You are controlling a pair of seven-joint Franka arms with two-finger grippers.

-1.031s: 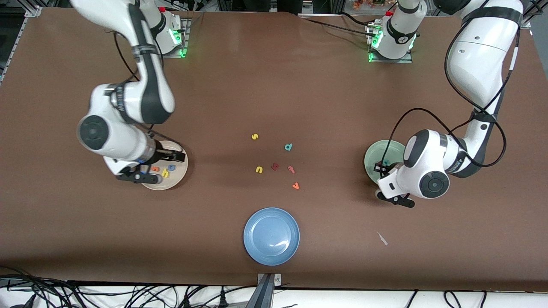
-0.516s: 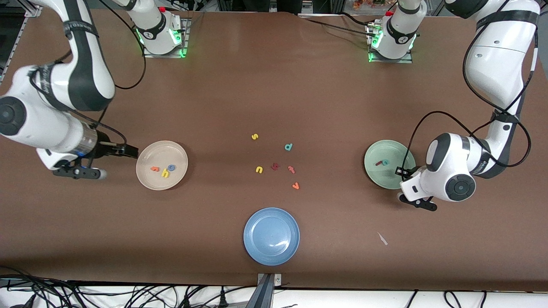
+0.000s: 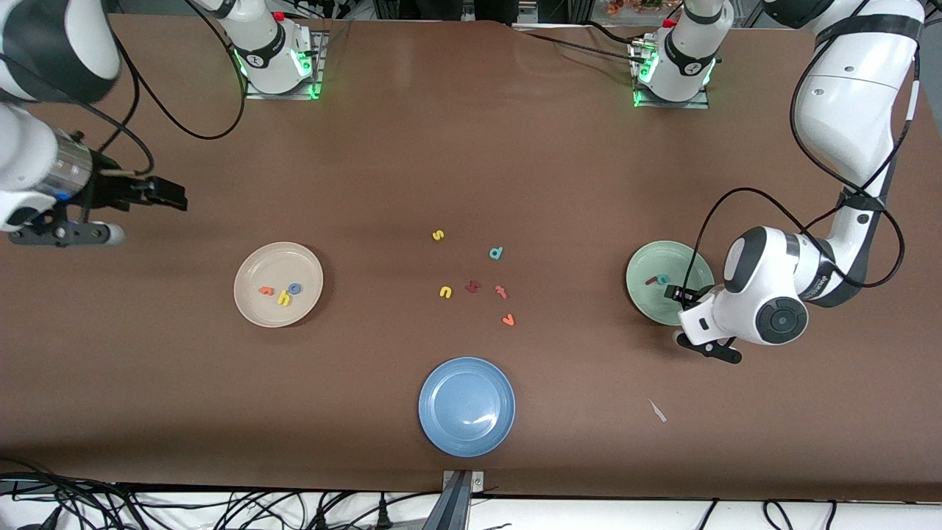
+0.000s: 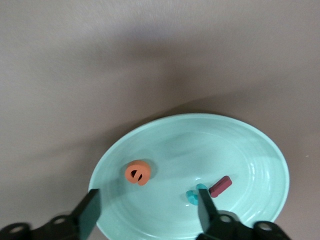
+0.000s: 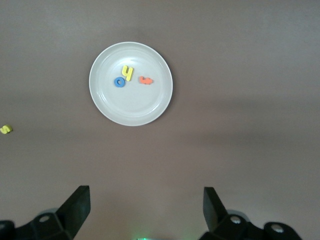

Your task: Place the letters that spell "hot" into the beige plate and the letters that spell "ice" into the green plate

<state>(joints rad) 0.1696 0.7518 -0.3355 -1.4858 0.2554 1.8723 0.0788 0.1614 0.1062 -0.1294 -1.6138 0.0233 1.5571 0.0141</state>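
The left gripper [image 3: 673, 292] hangs low over the edge of the green plate [image 3: 647, 298] nearest the left arm's end of the worktop [image 3: 471, 162]. Its fingers [image 4: 91, 214] stand apart with nothing between them. In the left wrist view the plate holds all three "ice" letters: the orange e [image 4: 137, 173] lies alone on the plate's floor, while the teal c [image 4: 192, 196] and the dark red i [image 4: 220, 186] lie just beside each other, well apart from the e. In the front view only the c [image 3: 663, 279] and i [image 3: 652, 280] show; the e is hidden by the arm.

The right gripper [image 3: 158, 193] is up in the air over bare worktop at the right arm's end, clear of the beige plate [image 3: 254, 305]. Its fingers [image 5: 75, 207] are spread wide and empty. The beige plate carries the "hot" letters in a close row: the orange t [image 3: 266, 291], the yellow h [image 3: 283, 297] and the blue o [image 3: 295, 288].

Near the middle of the worktop lie loose letters: a yellow s [image 3: 438, 235], a teal d [image 3: 496, 253], a yellow n [image 3: 444, 292], a dark red letter [image 3: 472, 286], a pinkish-red t [image 3: 501, 291] and an orange v [image 3: 508, 320]. A blue plate [image 3: 466, 406] sits nearer the front camera than these. A small white scrap [image 3: 657, 410] lies nearer the camera than the green plate.
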